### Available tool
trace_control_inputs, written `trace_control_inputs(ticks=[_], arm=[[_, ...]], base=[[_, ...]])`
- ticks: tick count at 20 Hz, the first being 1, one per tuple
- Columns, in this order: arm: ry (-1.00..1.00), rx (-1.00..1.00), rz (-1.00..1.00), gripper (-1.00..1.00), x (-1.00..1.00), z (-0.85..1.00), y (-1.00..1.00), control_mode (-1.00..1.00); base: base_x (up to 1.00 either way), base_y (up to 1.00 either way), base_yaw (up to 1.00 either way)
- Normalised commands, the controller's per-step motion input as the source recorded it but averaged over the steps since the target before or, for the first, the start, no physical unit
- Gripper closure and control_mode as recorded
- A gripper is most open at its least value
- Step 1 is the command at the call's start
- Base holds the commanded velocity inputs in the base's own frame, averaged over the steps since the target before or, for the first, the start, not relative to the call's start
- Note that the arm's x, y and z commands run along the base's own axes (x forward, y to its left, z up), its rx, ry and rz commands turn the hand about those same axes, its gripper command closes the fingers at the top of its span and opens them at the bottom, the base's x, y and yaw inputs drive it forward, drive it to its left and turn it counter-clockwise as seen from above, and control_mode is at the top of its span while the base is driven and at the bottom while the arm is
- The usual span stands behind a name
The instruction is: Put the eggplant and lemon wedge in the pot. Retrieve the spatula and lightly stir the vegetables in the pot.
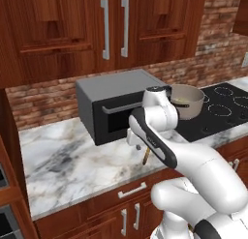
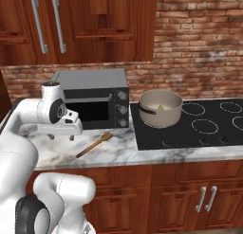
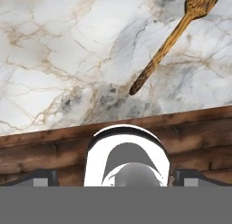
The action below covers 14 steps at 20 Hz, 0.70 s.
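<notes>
- The pot point(image 2: 160, 108) stands on the dark cooktop point(image 2: 209, 129), just right of the microwave point(image 2: 95, 98). Inside it I can make out a small yellow-green bit that I take for the lemon wedge point(image 2: 160, 107).
- The eggplant I cannot pick out; the pot's wall may hide it. I judge the loading step to be done or nearly so, but I cannot confirm it.
- The step in hand is fetching the spatula point(image 2: 95, 144). It lies flat on the marble bench point(image 2: 57, 155), in front of the microwave, slanted, with its paddle head toward the cooktop and its thin handle toward the bench's front edge.
- My gripper point(image 2: 62, 136) hangs above the bench, left of the spatula and apart from it, pointing down. Its jaws stand wide and hold nothing.
- In the hand view the spatula runs across the upper right, handle end nearest, and my fingertips point(image 3: 41, 177) sit low over the bench edge, not yet lined up with it.
- Next I need to shift toward the handle, turn the wrist so the jaws straddle the thin shaft crosswise, then come down and close.
- The handle is slim and lies flat on the stone, so I expect to need a low, centred grip; an off-centre one could let it pivot or slip.
</notes>
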Motion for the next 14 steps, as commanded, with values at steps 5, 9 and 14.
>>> trace_control_inputs(ticks=[5,9,14], arm=[[0.0,0.0,0.0,-1.0,0.0,0.0,0.0,1.0],[0.0,0.0,0.0,-1.0,0.0,0.0,0.0,1.0],[0.0,0.0,-0.01,-1.0,0.0,0.0,0.0,-1.0]], base=[[0.32,-0.31,-0.08],[0.03,-0.25,-0.01],[0.0,0.0,-0.02]])
